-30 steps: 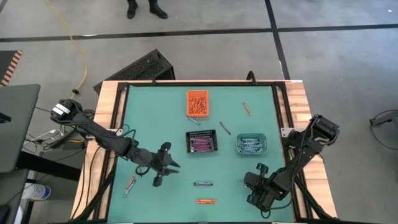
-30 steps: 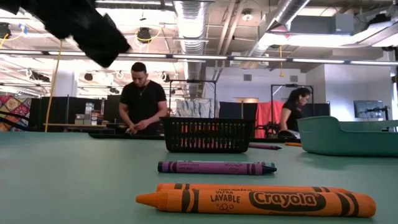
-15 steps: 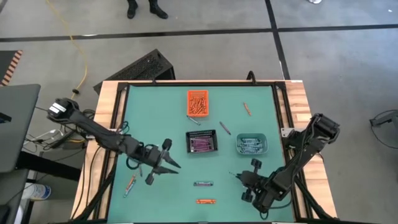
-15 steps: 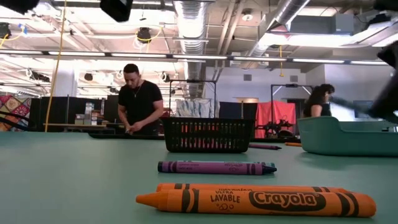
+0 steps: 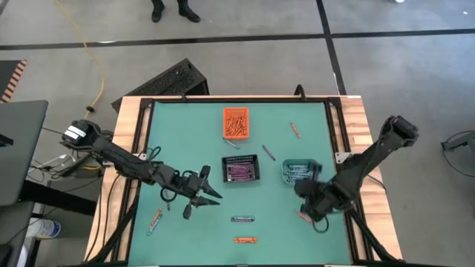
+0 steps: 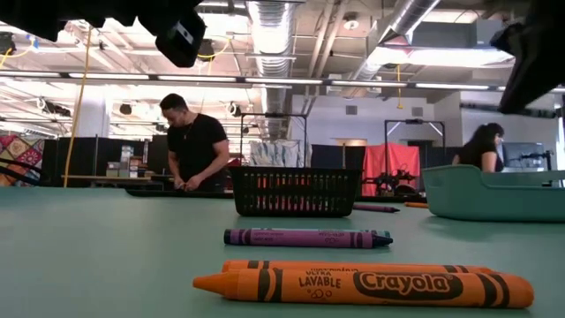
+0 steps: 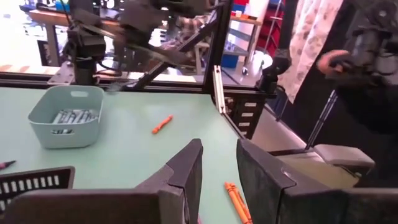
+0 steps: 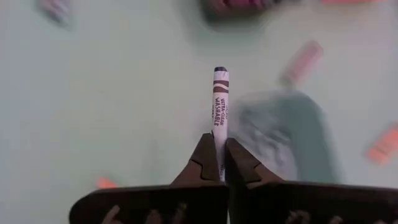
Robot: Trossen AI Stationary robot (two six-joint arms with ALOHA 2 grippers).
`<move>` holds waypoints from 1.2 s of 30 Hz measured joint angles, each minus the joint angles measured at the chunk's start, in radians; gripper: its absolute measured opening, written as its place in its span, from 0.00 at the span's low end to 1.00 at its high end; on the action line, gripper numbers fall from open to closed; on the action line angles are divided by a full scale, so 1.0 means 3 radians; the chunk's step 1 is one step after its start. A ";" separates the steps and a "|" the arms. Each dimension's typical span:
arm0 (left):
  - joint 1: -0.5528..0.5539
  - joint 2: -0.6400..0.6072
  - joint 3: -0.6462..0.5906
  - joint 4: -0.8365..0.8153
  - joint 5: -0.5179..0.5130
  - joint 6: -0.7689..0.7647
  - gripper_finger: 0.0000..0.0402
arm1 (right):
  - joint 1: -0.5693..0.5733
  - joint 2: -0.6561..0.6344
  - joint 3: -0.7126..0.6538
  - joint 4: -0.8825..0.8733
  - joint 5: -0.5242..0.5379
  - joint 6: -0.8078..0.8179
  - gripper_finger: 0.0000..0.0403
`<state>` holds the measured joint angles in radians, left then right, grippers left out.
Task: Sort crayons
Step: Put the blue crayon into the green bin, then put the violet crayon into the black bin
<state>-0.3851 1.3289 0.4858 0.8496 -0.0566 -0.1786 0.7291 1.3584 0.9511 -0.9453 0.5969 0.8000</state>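
Right gripper is clamped on one crayon, held above the table at centre-right of the high view, just beside the teal bin.

Already sorted: crayons sit in the orange bin, black mesh bin and teal bin.

Left loose: purple one and orange pair bottom centre, two more at upper right, some at lower left.

Left gripper hovers left of centre, fingers apart, empty.

Roughly past halfway, I'd judge.
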 joint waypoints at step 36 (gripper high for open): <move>-0.0001 -0.0011 0.0000 -0.0020 0.0099 -0.0062 0.22 | -0.1203 -0.0226 -0.0742 0.0140 -0.0564 -0.1623 0.16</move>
<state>-0.3855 1.3254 0.4858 0.8436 -0.0269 -0.1971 0.3683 1.2907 0.7284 -0.9031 0.4278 0.3130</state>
